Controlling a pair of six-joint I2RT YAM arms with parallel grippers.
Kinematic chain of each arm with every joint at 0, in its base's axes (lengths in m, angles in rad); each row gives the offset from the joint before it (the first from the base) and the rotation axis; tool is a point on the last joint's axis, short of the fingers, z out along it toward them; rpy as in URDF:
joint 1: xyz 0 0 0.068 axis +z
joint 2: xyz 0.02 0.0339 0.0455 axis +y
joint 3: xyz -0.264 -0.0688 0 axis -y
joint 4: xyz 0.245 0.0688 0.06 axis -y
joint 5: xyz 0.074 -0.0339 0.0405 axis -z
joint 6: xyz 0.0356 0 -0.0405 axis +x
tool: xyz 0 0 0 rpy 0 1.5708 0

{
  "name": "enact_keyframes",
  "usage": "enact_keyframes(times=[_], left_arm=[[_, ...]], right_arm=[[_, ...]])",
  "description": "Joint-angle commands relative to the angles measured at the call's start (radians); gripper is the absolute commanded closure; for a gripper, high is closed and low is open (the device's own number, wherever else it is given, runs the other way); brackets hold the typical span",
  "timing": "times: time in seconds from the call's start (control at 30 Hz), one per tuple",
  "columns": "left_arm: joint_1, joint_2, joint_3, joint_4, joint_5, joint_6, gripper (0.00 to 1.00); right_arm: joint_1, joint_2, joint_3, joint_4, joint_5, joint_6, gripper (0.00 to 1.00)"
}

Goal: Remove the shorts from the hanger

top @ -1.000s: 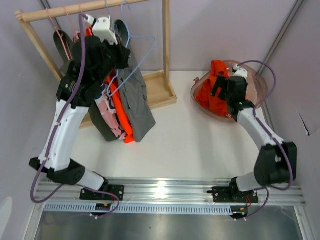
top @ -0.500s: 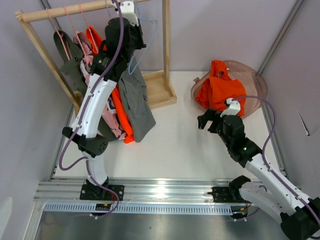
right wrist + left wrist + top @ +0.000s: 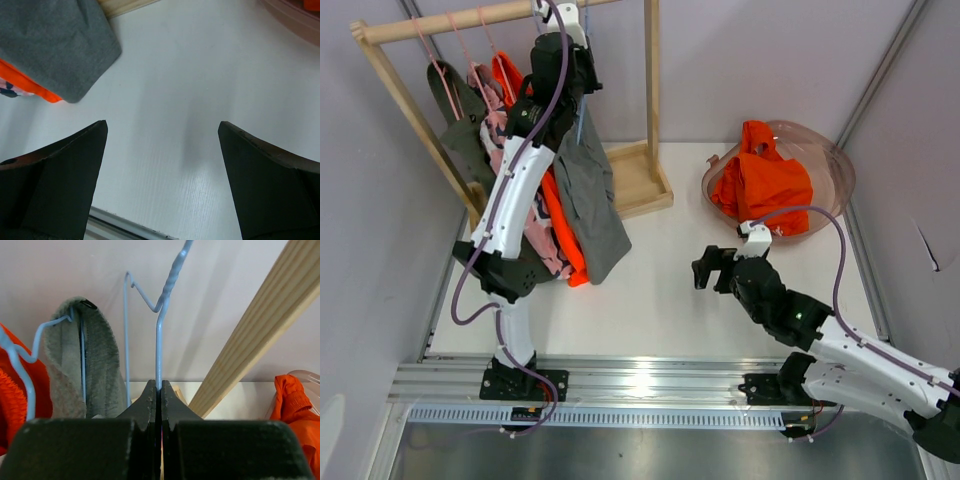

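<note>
My left gripper [image 3: 160, 386] is shut on the neck of a blue wire hanger [image 3: 159, 340], high up under the wooden rail [image 3: 450, 22]. From another blue hanger beside it droop the grey shorts [image 3: 592, 190], whose waistband [image 3: 100, 370] shows just left of the jaws. On the rack beside them hang orange shorts [image 3: 560, 235], pink patterned shorts [image 3: 535, 235] and dark olive shorts [image 3: 460, 130]. Another orange pair [image 3: 760, 180] lies in the clear pink bowl [image 3: 835, 165]. My right gripper [image 3: 705, 268] hovers open over the bare table, empty, with the grey shorts' hem [image 3: 55, 45] ahead to its left.
The wooden rack's upright post [image 3: 260, 330] stands just right of my left gripper, and its base frame [image 3: 645, 190] rests on the table. The bowl's rim [image 3: 295, 12] is off to the right gripper's far right. A metal rail [image 3: 650, 380] runs along the near edge.
My right arm has pulled out of the bowl and swung left and nearer, still open. My left arm has moved farther forward and slightly down, shut on the blue hanger.
</note>
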Motion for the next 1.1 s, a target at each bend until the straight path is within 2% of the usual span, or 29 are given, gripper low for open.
enact_keyframes(times=[0.0,0.1,0.13,0.23,0.33,0.37,0.47,0.77,1.07], left_arm=[[0.002,-0.053,0.004,0.027,0.040,-0.018,0.99],[0.000,-0.090,-0.009,0.012,0.105,-0.030,0.79],[0.000,-0.102,-0.019,0.010,0.120,-0.033,0.64],[0.000,-0.157,-0.049,-0.005,0.163,-0.053,0.40],[0.002,-0.213,-0.062,-0.028,0.177,-0.068,0.24],[0.002,-0.242,-0.066,-0.036,0.162,-0.067,0.21],[0.006,-0.279,-0.071,-0.048,0.126,-0.048,0.18],[0.071,-0.332,-0.125,-0.088,0.071,-0.042,0.17],[0.103,-0.256,-0.137,-0.084,0.089,-0.053,0.20]], right_arm=[[0.015,0.029,0.023,0.034,0.068,0.016,0.01],[0.026,0.047,0.029,0.042,0.073,0.016,0.00],[0.032,0.050,0.031,0.043,0.076,0.019,0.00],[0.050,0.052,0.029,0.040,0.091,0.024,0.00],[0.069,0.052,0.028,0.028,0.106,0.032,0.01],[0.079,0.052,0.029,0.023,0.113,0.033,0.01],[0.095,0.044,0.026,0.011,0.123,0.041,0.01],[0.130,0.014,0.009,-0.010,0.139,0.049,0.01],[0.136,-0.039,0.006,-0.081,0.162,0.056,0.01]])
